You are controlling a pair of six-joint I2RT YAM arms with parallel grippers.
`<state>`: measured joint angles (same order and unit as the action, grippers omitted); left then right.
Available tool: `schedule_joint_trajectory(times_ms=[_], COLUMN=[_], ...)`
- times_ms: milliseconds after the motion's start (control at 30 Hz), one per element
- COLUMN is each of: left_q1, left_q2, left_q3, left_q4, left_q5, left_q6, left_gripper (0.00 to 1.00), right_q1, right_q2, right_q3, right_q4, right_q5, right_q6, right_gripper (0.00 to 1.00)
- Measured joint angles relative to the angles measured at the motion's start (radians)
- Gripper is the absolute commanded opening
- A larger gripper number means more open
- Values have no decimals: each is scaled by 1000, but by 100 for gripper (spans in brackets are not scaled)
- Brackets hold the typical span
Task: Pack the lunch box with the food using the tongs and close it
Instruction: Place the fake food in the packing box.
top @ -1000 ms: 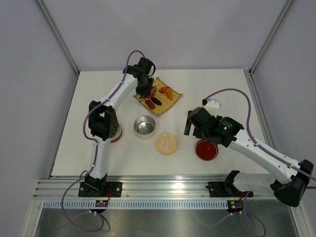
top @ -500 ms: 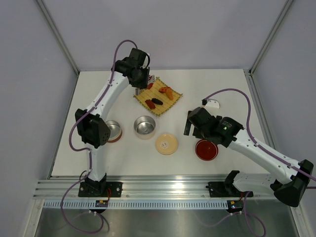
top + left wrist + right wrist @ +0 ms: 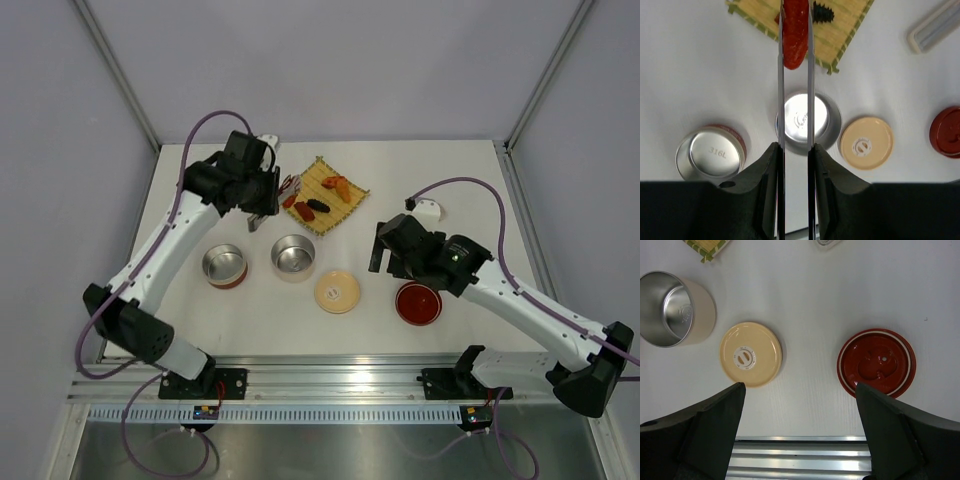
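My left gripper (image 3: 264, 196) (image 3: 794, 148) is shut on the silver tongs (image 3: 780, 100), whose two arms run straight ahead. A red food piece (image 3: 795, 35) (image 3: 290, 186) is pinched between the tong tips, over the near-left edge of the woven mat (image 3: 345, 207) (image 3: 847, 30). Orange (image 3: 338, 184), dark (image 3: 318, 205) and red (image 3: 302, 211) food pieces lie on the mat. The open lunch box (image 3: 293, 257) (image 3: 807, 120) (image 3: 675, 307) stands below the tongs. Its cream lid (image 3: 338, 291) (image 3: 866, 142) (image 3: 751, 354) lies flat to its right. My right gripper (image 3: 385, 256) (image 3: 799, 390) hangs open and empty.
A steel tin with a red-brown outside (image 3: 224, 266) (image 3: 710, 156) stands left of the lunch box. A red lid (image 3: 418, 303) (image 3: 876, 362) lies under my right arm. A translucent oblong case (image 3: 430, 210) (image 3: 935, 30) sits at the back right. The table's metal rail (image 3: 815, 460) runs along the near edge.
My left arm has lifted and moved left and back, carrying the tongs and the red food piece up over the mat's near-left edge. The right arm has not moved.
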<state>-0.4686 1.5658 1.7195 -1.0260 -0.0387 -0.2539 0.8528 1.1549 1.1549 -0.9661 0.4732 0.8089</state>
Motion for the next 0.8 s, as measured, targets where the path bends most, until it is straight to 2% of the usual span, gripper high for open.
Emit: schedule_joint_trajectory(times_ms=[200,400,600,800], left_q1=[-40,-39,-39,-39], left_q2=[-261,-442,-460,-447], left_q3=[-288,-451,-565,-610], left_q4=[-23,-18,30,81], left_q5=[13,16,47,60], left_q6=[-69,-140,-201,-237], left_gripper=[0,0,0,0], right_q1=[0,0,0,1], right_q2=[27,45,47,45], right_q3=[11,17,17,17], right_q4=[25,43,57,56], right_q5=[-21,-28,-47,-47], right_q6=[-17,-32,-34,-30], right_gripper=[100,99,100,100])
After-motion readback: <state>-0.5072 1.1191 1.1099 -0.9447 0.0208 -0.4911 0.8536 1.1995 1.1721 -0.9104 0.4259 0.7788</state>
